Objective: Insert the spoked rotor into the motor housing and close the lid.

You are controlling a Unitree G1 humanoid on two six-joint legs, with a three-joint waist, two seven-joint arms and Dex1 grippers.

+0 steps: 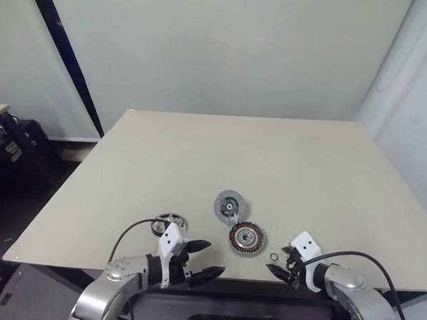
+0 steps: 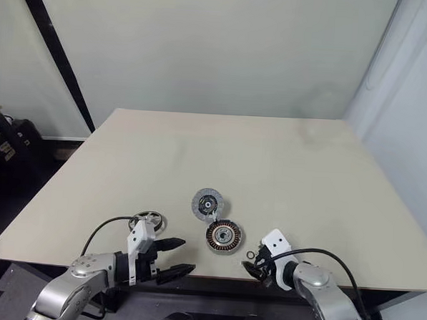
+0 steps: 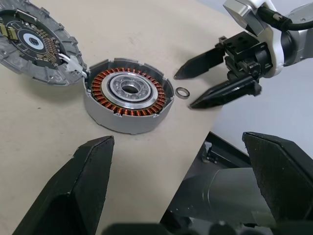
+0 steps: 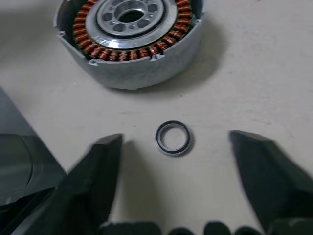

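Observation:
The motor housing (image 1: 247, 238), a grey puck with copper windings, lies near the table's front edge. The lid (image 1: 230, 205), a flat grey disc, lies just behind it, and in the left wrist view the lid (image 3: 34, 41) touches the motor housing (image 3: 128, 100). The spoked rotor (image 1: 169, 221) lies further left, partly hidden behind my left wrist. My left gripper (image 1: 214, 258) is open and empty, pointing at the housing from the left. My right gripper (image 4: 176, 135) is open, its fingers (image 4: 105, 166) standing apart on either side of a tiny metal ring (image 4: 173, 138) on the table.
The tiny ring (image 1: 274, 257) lies just right of the housing, close to the beige table's (image 1: 270, 163) front edge. A black cable loops from my left arm near the rotor. Dark furniture stands on the floor at far left.

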